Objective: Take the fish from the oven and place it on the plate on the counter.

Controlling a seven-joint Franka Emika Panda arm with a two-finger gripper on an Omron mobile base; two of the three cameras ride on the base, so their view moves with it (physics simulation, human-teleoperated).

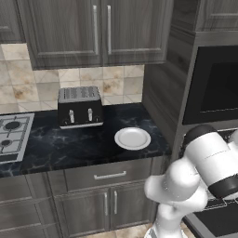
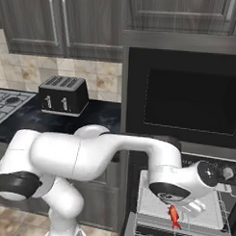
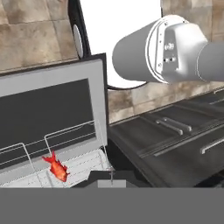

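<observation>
1. Cabinets (image 1: 97,30): grey wood-grain doors w/ slim vertical metal bar handles, hanging over a beige mottled tile backsplash (image 1: 111,83).
2. Black glass-fronted unit (image 2: 188,96): flat, glossy, rectangular, sitting in the tall grey wood column above the oven.
3. Counter (image 1: 60,146): black marble-look slab w/ thin white veins, lying over grey wood drawers (image 1: 109,175). Steel gas hob (image 1: 11,135) sitting at its left end.
4. Oven (image 2: 219,174): dark built-in unit below the glass-fronted one; knobbed control strip showing in right base view. Its pale grey rack tray (image 2: 210,212) is sticking out, flat, w/ thin wire rails at the edge. Door is hanging open, dark panel w/ grey frame in hand view.
5. Toaster (image 1: 79,107): boxy, black sides, ribbed silver top, two levers on front; standing at the back of the counter, left of the plate, apart from it.
6. Plate (image 1: 132,138): round, plain white, raised rim, lying near the counter's right front edge.
7. Gripper (image 2: 196,208): hanging low over the rack tray, white rounded wrist above it. Jaw state – can't tell; fingers too small and partly hidden.
8. Fish (image 2: 174,216): small, slender, red-orange, tail fin flaring; lying on the rack tray near its front edge, just beside the gripper in right base view. Whether they're touching – can't tell.
</observation>
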